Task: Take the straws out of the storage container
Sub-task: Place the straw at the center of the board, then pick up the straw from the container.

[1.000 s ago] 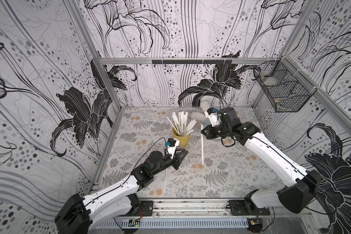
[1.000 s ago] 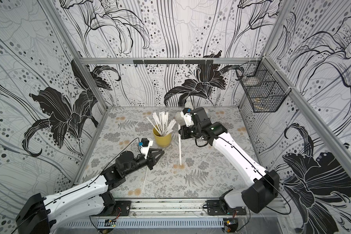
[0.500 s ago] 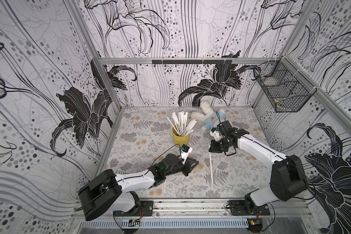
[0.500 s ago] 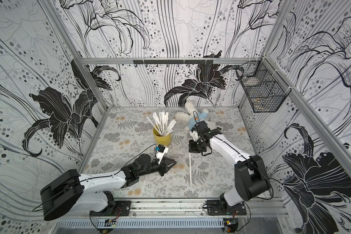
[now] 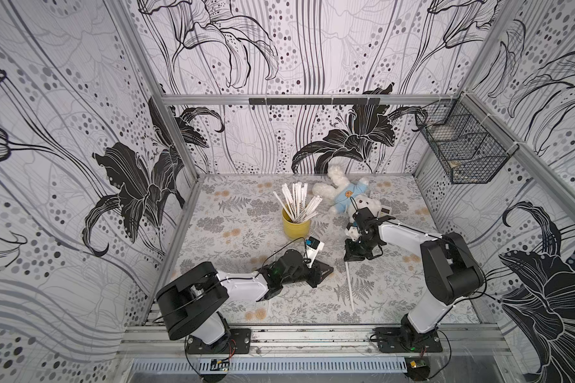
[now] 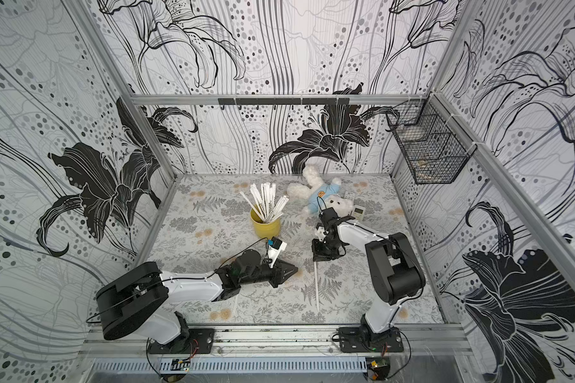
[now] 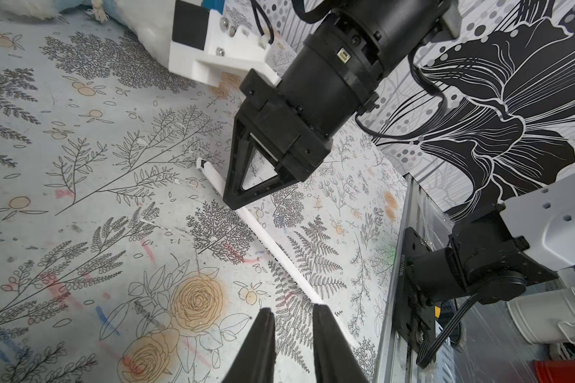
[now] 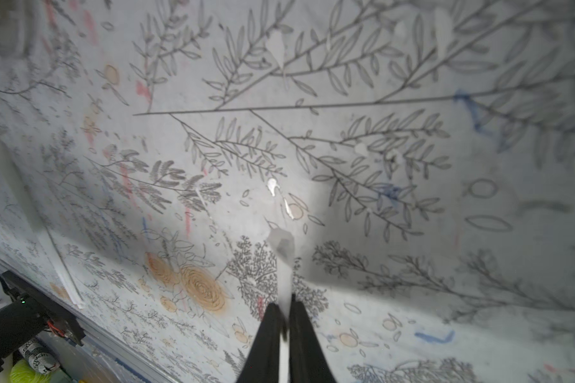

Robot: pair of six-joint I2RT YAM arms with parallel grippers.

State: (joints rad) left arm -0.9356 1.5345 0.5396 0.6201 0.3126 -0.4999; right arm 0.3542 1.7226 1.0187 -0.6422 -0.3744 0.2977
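A bundle of white paper-wrapped straws (image 5: pixel 297 204) (image 6: pixel 266 202) with dark lettering stood fanned out in the small mustard-yellow cylindrical cup (image 5: pixel 295 228) (image 6: pixel 265 228), upright on the floral-printed tabletop (image 5: pixel 239 232), mid-table toward the far side. One single straw (image 5: pixel 349 285) (image 6: pixel 316 285) (image 7: pixel 279 255) lay flat to the near right of the cup, running far to near. The right gripper (image 5: pixel 346 260) (image 6: pixel 314 260) (image 8: pixel 284 308) pointed down at its far end, jaws almost together with the paper between them; whether they pressed it could not be told. The left gripper (image 5: pixel 327 270) (image 6: pixel 292 268) (image 7: pixel 291 311) hovered low, just left of that straw, jaws apart and empty. A second loose straw (image 8: pixel 65 272) lay by the left arm. A white plush teddy bear in a light-blue shirt (image 5: pixel 346 195) sprawled right of the cup.
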